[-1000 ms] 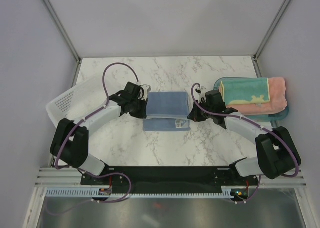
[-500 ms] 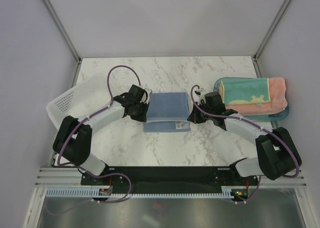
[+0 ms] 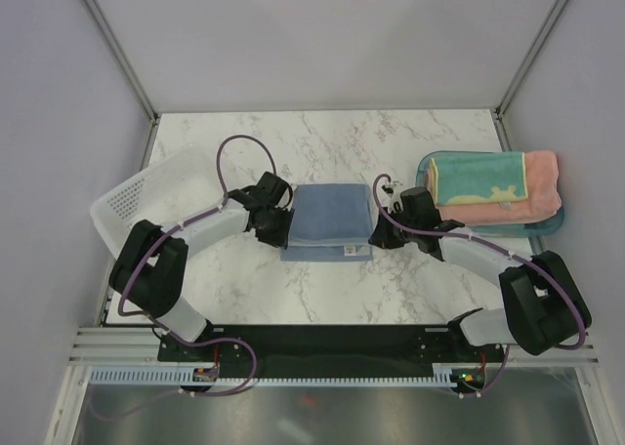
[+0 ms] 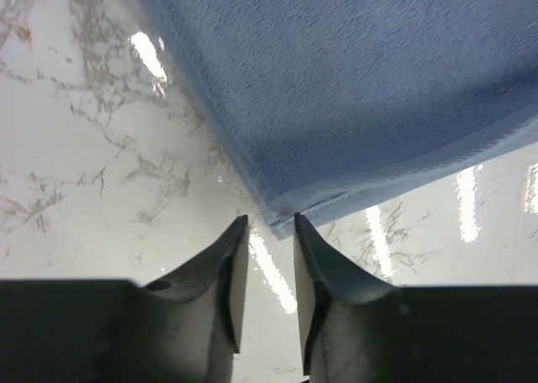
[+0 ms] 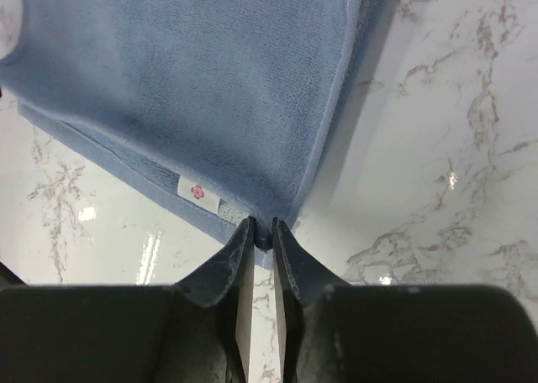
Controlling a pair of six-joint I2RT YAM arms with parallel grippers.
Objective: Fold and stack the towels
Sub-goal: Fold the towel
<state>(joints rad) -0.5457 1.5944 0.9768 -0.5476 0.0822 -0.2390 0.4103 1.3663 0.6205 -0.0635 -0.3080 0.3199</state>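
Observation:
A small blue-grey towel [image 3: 330,219] lies folded on the marble table between my two arms. My left gripper [image 3: 285,222] sits at its left near corner. In the left wrist view the left gripper [image 4: 271,223] is slightly open and empty, and the towel corner [image 4: 361,89] lies just beyond its tips. My right gripper [image 3: 377,233] is at the towel's right near corner. In the right wrist view the right gripper [image 5: 263,226] is shut on the corner of the towel [image 5: 185,72], next to a small white tag [image 5: 198,191]. A pale-yellow-and-teal towel [image 3: 474,182] lies folded on a salmon-pink towel [image 3: 542,186].
The two stacked towels rest on a teal tray [image 3: 539,230] at the right edge of the table. A white perforated basket [image 3: 146,196] lies tilted at the left edge. Purple cables loop above both arms. Grey walls close in the table.
Both grippers have moved toward the near edge. The towel's upper layer has come with them and now covers more of the lower layer.

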